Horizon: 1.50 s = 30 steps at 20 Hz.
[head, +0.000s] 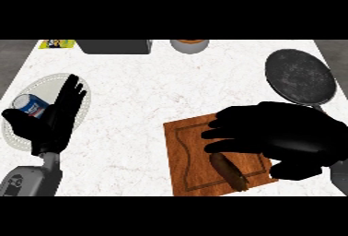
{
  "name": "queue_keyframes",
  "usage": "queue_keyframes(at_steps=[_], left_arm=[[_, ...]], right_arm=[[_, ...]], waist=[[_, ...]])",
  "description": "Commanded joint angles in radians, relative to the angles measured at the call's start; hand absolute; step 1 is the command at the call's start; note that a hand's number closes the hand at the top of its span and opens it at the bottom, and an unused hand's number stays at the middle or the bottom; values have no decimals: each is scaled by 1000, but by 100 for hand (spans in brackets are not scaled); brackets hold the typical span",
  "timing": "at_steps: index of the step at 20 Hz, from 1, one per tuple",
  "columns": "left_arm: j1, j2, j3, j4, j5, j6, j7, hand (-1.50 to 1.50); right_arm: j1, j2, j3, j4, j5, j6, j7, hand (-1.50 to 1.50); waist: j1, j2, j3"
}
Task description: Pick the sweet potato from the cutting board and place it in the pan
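Hovering over the wooden cutting board (187, 156), my right hand (285, 133) spreads relaxed fingers just above the oblong brown sweet potato (229, 172).

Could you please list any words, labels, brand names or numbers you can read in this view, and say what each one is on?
No text here can be read.
Can on the plate at the left: blue and white label, lettering too blurred to read.
Yellow packet at the counter's far left edge: printed graphics, too small to read.
Cutting board, pan, sweet potato: no markings visible.
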<state>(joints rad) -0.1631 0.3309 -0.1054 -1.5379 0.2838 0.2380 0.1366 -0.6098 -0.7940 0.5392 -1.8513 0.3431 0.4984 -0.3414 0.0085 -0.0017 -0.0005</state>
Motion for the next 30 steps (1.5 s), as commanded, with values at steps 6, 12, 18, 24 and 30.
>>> queue_keyframes(at_steps=[6,12,18,24,30], left_arm=[[4,1,18,-1,-1,-19,13,0],[27,4,28,-19,3,-26,24,0],[17,6,66,3,8,-59,13,0],[-36,-5,75,4,-13,-51,41,0],[-23,25,128,-20,28,-96,86,0]], right_arm=[[-126,128,257,-63,333,125,221,-150],[-152,152,408,-51,441,331,348,-150],[-101,173,463,-92,540,448,385,-150],[-123,150,545,-134,698,444,366,-150],[-6,197,630,-250,846,471,489,-150]], waist=[[2,1,-1],[-3,-2,-1],[-8,1,0],[-5,2,0],[-10,0,0]])
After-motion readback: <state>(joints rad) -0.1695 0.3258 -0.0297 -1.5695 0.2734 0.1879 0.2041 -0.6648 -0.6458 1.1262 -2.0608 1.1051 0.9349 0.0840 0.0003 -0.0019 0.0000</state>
